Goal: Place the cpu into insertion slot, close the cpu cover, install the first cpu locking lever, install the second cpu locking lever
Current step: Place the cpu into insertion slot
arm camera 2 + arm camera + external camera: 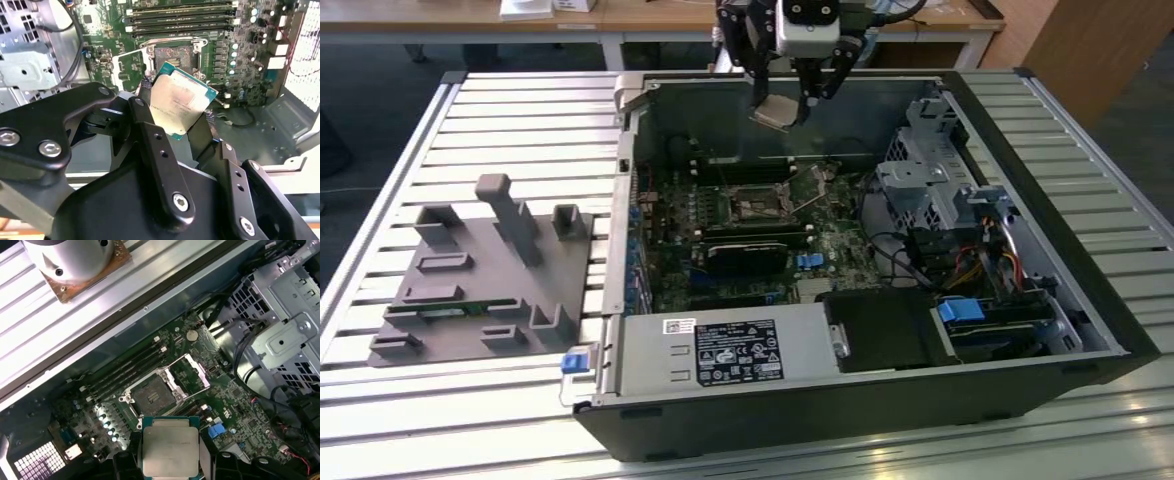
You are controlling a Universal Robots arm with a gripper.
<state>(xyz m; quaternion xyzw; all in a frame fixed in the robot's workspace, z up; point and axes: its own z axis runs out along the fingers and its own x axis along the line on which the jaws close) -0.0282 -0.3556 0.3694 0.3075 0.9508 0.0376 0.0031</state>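
Near the exterior view's left edge of the counter [520,120] stands a grey holder block [480,270]. To its right lies the open computer case [854,400]. Above the far edge of this case the hand [790,100] hangs in the air. It grips the cpu [774,111], tilted, between its two fingers [150,135]. The insertion slot [754,203] on the board below is uncovered and well apart from the cpu. The cpu cover [199,371] is swung open beside the slot.

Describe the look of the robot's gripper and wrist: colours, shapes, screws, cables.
The gripper is matte black, with long jointed fingers fastened by round silver screws. Above it sits a pale grey wrist body with dark cables beside it.
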